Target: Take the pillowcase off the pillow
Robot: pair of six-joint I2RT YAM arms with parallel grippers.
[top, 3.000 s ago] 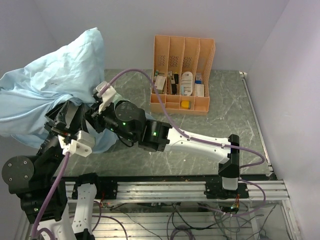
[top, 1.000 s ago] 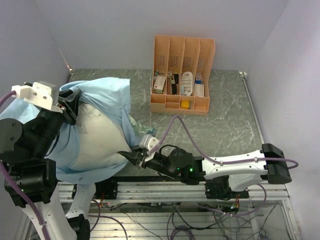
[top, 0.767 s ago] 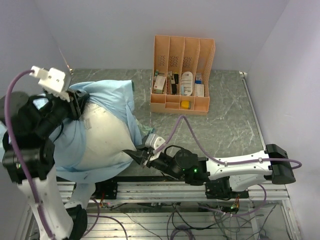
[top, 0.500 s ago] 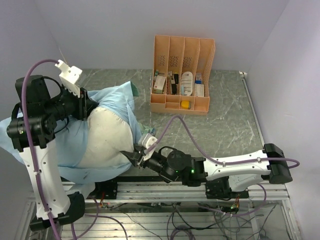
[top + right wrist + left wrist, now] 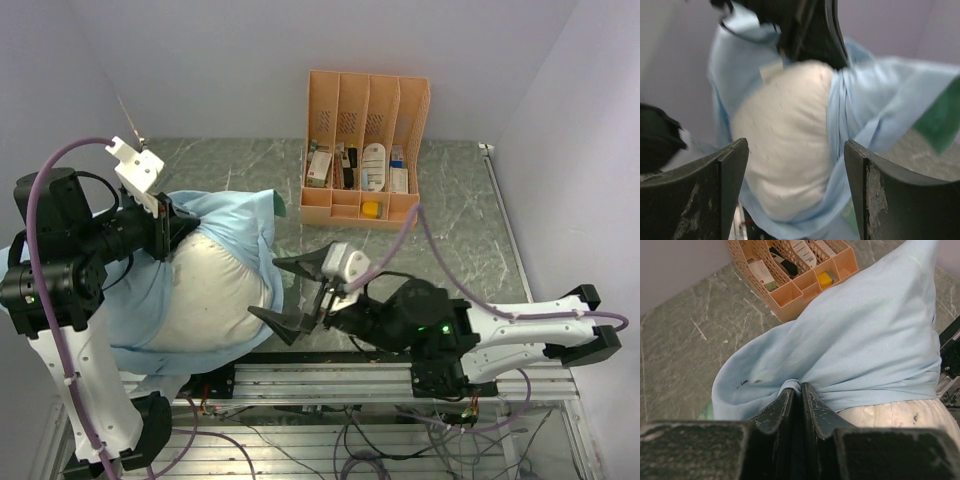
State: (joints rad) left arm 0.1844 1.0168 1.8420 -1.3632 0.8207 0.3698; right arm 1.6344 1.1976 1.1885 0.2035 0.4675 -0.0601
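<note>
The off-white pillow [image 5: 215, 285] hangs over the table's left front, half out of the light blue pillowcase [image 5: 240, 215]. My left gripper [image 5: 175, 228] is shut on a bunched fold of the pillowcase [image 5: 850, 340] above the pillow [image 5: 895, 412], the fingertips [image 5: 790, 392] pinching cloth. My right gripper [image 5: 286, 293] stands wide open just right of the pillow, holding nothing. In the right wrist view the pillow [image 5: 785, 125] fills the space beyond the right gripper [image 5: 796, 167], with the pillowcase [image 5: 865, 95] wrapped round it and a patch of its green face [image 5: 940, 117] at the right.
An orange file rack [image 5: 365, 150] with small items stands at the back centre, also seen in the left wrist view as the rack [image 5: 790, 275]. The green marbled table [image 5: 450, 230] is bare to the right. Walls close in on the left and right.
My right gripper has let go at the pillow's lower right corner, opened wide and drawn back to the right. The left gripper keeps its hold on the pillowcase and has closed tighter.
</note>
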